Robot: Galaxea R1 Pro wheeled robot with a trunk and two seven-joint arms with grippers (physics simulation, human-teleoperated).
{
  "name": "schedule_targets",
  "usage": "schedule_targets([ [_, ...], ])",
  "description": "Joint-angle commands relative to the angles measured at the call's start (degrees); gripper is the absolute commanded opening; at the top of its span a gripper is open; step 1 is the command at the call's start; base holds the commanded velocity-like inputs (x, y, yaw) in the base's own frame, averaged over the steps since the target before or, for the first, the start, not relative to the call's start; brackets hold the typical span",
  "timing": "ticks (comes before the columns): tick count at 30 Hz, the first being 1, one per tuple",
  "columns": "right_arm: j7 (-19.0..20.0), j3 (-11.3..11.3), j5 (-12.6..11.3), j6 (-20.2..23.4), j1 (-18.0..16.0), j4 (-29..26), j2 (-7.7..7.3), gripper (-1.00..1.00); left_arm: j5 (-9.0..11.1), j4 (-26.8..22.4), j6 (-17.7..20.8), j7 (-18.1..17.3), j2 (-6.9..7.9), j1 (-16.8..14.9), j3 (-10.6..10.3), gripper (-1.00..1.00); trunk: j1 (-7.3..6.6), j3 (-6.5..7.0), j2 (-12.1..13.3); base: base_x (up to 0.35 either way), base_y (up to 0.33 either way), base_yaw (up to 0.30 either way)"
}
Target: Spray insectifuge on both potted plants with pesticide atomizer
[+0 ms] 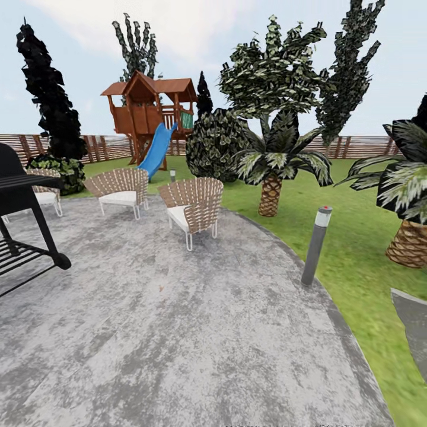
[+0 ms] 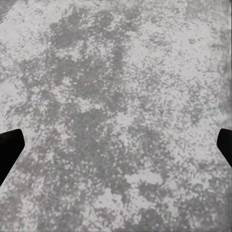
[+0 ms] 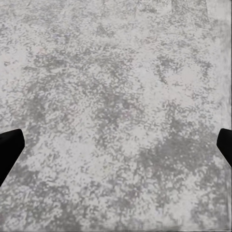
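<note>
Task status: early transit phase. The robot stands on the round grey paved patio of the garden, and judging from this position, no step of the task appears complete: the pesticide atomizer is not located in the present views, so it remains to be found and picked up, after which both potted plants remain to be sprayed. The left end effector is spread wide and empty, its two dark fingertips at opposite picture edges over bare paving. The right end effector is likewise spread and holds nothing, with mottled patio surface between its fingertips. Inventory from the head view: three wicker chairs with white cushions; one black grill at the patio's left; one grey bollard lamp at the patio edge, and possibly a second small one farther back, too small to confirm; two palm-like plants on the lawn; one wooden playhouse with one blue slide; one slatted fence along the rear boundary.
</note>
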Motion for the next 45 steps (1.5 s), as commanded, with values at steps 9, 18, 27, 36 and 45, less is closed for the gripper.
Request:
schedule_targets([
  [9,0.05,-6.30,0.12,-0.14,-0.07,0.10,0.05,1.00,0.04,0.02,-0.18,0.14,-0.03,-0.02,0.04,1.00,1.98,-1.68,-3.65,0.000,0.000,-0.300],
  [18,0.09,-6.36,0.25,-0.14,-0.07,0.14,0.10,1.00,0.03,0.02,-0.18,0.14,-0.11,-0.02,0.02,1.00,3.95,-3.29,-7.26,0.000,0.000,-0.300],
  [27,0.09,-6.35,0.25,-0.14,-0.07,0.15,0.10,1.00,-0.05,0.02,-0.18,0.14,-0.07,-0.02,0.05,1.00,5.93,-4.92,-10.87,0.000,0.000,-0.300],
  [36,0.09,-6.36,0.28,-0.14,-0.07,0.15,0.12,1.00,-0.05,0.02,-0.18,0.14,-0.07,-0.02,0.05,1.00,7.91,-6.74,-14.48,0.000,0.000,-0.300],
  [45,0.09,-6.36,0.25,-0.14,-0.07,0.15,0.10,1.00,-0.05,0.05,-0.18,0.14,-0.07,-0.02,0.05,1.00,9.88,-8.66,-18.09,0.000,0.000,-0.298],
])
